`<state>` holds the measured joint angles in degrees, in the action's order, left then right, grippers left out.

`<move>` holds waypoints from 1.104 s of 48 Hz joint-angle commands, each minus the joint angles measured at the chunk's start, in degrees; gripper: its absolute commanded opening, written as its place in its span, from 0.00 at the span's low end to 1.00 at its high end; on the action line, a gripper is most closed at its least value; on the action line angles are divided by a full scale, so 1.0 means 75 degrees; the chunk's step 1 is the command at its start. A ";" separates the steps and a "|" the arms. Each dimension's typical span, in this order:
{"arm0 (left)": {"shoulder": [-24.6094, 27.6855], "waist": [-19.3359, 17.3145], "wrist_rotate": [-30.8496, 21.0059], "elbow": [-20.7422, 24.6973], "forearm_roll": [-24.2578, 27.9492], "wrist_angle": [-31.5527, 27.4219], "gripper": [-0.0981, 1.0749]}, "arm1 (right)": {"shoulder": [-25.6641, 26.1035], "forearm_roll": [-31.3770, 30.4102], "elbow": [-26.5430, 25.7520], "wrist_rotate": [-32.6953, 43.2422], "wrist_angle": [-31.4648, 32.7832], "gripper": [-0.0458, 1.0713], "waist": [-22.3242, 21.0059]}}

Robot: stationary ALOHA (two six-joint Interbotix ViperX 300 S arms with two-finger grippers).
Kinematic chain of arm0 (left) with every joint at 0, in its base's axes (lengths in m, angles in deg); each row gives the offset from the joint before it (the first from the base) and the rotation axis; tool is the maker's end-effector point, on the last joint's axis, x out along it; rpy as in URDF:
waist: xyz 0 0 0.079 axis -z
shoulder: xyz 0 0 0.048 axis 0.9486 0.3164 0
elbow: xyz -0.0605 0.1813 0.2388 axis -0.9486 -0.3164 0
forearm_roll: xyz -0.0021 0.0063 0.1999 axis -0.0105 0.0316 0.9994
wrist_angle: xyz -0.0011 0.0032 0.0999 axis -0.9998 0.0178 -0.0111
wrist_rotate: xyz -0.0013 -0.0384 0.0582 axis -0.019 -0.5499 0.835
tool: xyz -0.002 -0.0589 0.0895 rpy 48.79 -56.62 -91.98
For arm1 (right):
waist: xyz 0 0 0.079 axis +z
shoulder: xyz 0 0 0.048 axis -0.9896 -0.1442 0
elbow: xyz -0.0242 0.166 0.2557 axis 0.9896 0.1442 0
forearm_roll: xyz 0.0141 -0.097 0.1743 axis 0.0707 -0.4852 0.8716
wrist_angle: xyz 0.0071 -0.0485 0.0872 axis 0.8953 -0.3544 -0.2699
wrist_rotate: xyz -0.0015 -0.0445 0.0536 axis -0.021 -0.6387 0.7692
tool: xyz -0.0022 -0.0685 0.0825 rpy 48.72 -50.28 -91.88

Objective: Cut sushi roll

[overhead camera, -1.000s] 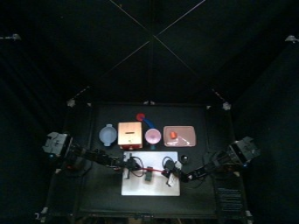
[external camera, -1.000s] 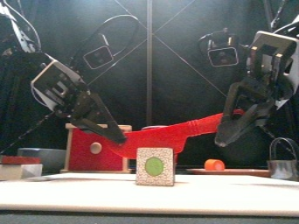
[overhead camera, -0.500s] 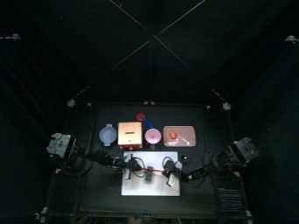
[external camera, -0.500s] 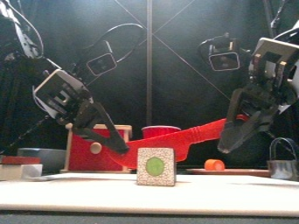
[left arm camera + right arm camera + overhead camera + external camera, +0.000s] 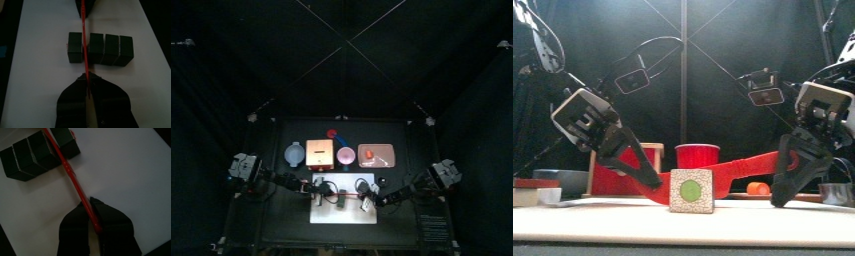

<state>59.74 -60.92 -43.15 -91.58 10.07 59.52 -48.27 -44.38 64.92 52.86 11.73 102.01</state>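
The black table [image 5: 271, 200] fills the pen's floor, and my two arms come in low over its front half, one from each side. On it lies the white cutting board [image 5: 346, 199], under both my grippers. Along the far part of the table, seen from above, stand a pale blue dish [image 5: 294, 154], a tan box [image 5: 318, 153], a pale oval object [image 5: 345, 155] and a pinkish tray [image 5: 377, 155]; the front view also shows a red cup [image 5: 695, 158] and a small orange object [image 5: 758, 187] behind the work. The sushi roll [image 5: 100, 49] lies on the board between my grippers, a dark log already scored into about four blocks, the end one parted from the others by a gap; from the front its end face [image 5: 690, 189] shows a green centre in a speckled square. A thin red toy knife is held across the roll from one gripper to the other and bears on the gap after the end block. My left gripper [image 5: 85, 80] has its jaws pinched nearly together on one end of the red knife. My right gripper [image 5: 92, 207] has its jaws pinched narrow on the other end. Both grippers slant down toward the board on either side of the roll.
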 commanded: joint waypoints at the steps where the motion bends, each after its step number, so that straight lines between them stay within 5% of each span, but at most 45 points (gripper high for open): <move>1: -0.0281 0.0000 0.0000 0.0117 0.0094 -0.0105 0.44 | 0.0469 -0.0012 0.0047 0.0035 0.0035 0.07 -0.0246; 7: -0.0563 -0.0035 0.0000 0.0129 0.0281 -0.0410 0.44 | 0.0820 -0.0094 0.0105 0.0035 0.0035 0.15 -0.0258; 19: -0.0996 -0.0082 0.0000 0.0164 0.0586 -0.1043 0.44 | 0.1219 -0.0352 0.0129 0.0023 0.0035 0.59 -0.0281; 25: -0.1055 -0.0082 0.0000 0.0152 0.0633 -0.1148 0.44 | 0.1219 -0.0422 0.0129 0.0023 0.0035 0.73 -0.0281; 53: -0.1066 -0.0375 0.0000 0.0176 0.0914 -0.1160 0.44 | 0.1371 -0.1348 -0.0141 0.0012 -0.0902 0.75 -0.0398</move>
<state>52.97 -63.47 -43.24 -91.23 16.66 50.64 -40.45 -53.79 64.84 52.95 5.75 99.64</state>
